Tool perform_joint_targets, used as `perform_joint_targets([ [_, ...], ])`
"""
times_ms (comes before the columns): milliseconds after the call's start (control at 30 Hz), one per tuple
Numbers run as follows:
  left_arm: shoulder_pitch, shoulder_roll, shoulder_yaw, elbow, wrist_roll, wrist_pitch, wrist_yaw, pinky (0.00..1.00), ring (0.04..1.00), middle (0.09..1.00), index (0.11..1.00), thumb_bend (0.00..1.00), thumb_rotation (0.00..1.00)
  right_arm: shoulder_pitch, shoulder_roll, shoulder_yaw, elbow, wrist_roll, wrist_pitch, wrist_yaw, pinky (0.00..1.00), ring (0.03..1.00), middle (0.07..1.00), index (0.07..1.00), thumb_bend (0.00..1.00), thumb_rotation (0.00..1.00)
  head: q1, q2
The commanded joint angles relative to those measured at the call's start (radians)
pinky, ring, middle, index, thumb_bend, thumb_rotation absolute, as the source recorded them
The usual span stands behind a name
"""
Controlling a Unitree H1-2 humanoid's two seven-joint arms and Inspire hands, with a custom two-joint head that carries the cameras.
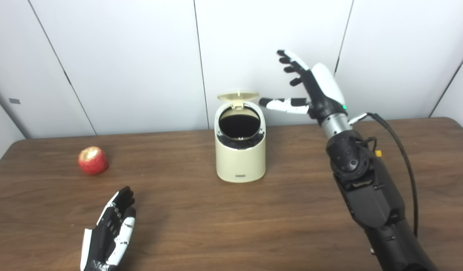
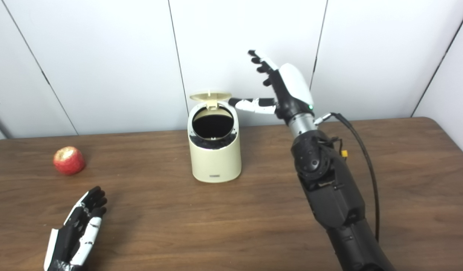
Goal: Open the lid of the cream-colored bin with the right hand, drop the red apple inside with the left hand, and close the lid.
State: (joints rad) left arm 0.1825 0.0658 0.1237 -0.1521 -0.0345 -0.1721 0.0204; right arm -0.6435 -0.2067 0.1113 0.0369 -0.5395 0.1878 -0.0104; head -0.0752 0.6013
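Note:
The cream-colored bin stands upright at mid-table with its lid swung up and back, so the dark opening shows. My right hand is raised to the right of the lid, fingers spread and open, thumb reaching toward the lid's edge; whether it touches the lid I cannot tell. The red apple sits on the table far left, its pale top facing up. My left hand lies low at the front left, open and empty, below and a little right of the apple.
The brown wooden table runs across the view, ending at a white panelled wall behind. A black cable loops off my right forearm.

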Motion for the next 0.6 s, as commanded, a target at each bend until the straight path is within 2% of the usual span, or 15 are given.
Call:
perform_joint_targets([
  [0,0.038,0.018,0.008,0.054,0.005,-0.01,-0.003,0.87,0.877,0.884,0.887,0.37,0.53,-0.007,-0.015,-0.021,-0.043,0.024,-0.014,-0.001,0.72,0.824,0.848,0.885,0.63,0.4,-0.003,0.001],
  [133,0.036,0.02,0.011,0.058,0.002,-0.013,-0.004,0.87,0.872,0.879,0.885,0.38,0.51,0.043,-0.036,-0.038,-0.071,0.052,-0.023,0.0,0.69,0.815,0.837,0.868,0.63,0.39,-0.004,0.002],
  [200,0.036,0.02,0.012,0.058,0.001,-0.012,-0.004,0.87,0.87,0.877,0.886,0.37,0.52,0.087,-0.054,-0.042,-0.088,0.064,-0.026,0.01,0.7,0.812,0.841,0.868,0.59,0.4,-0.003,0.002],
  [300,0.034,0.02,0.013,0.057,0.001,-0.006,-0.002,0.87,0.872,0.875,0.885,0.37,0.53,0.153,-0.077,-0.034,-0.113,0.048,-0.006,0.028,0.74,0.828,0.86,0.896,0.54,0.5,0.0,0.003],
  [367,0.033,0.018,0.015,0.057,-0.001,-0.003,-0.001,0.87,0.867,0.871,0.878,0.38,0.53,0.212,-0.082,-0.037,-0.121,0.059,-0.012,0.031,0.74,0.828,0.864,0.888,0.51,0.5,-0.002,0.004],
  [467,0.032,0.021,0.015,0.056,-0.001,-0.002,-0.004,0.87,0.87,0.875,0.884,0.38,0.52,0.295,-0.073,-0.053,-0.14,0.116,-0.006,0.049,0.73,0.82,0.864,0.898,0.47,0.53,-0.005,0.005],
  [567,0.03,0.024,0.016,0.06,-0.004,-0.006,-0.008,0.88,0.875,0.879,0.887,0.38,0.54,0.353,-0.032,-0.084,-0.184,0.212,0.037,0.073,0.75,0.82,0.858,0.89,0.45,0.65,-0.007,0.006],
])
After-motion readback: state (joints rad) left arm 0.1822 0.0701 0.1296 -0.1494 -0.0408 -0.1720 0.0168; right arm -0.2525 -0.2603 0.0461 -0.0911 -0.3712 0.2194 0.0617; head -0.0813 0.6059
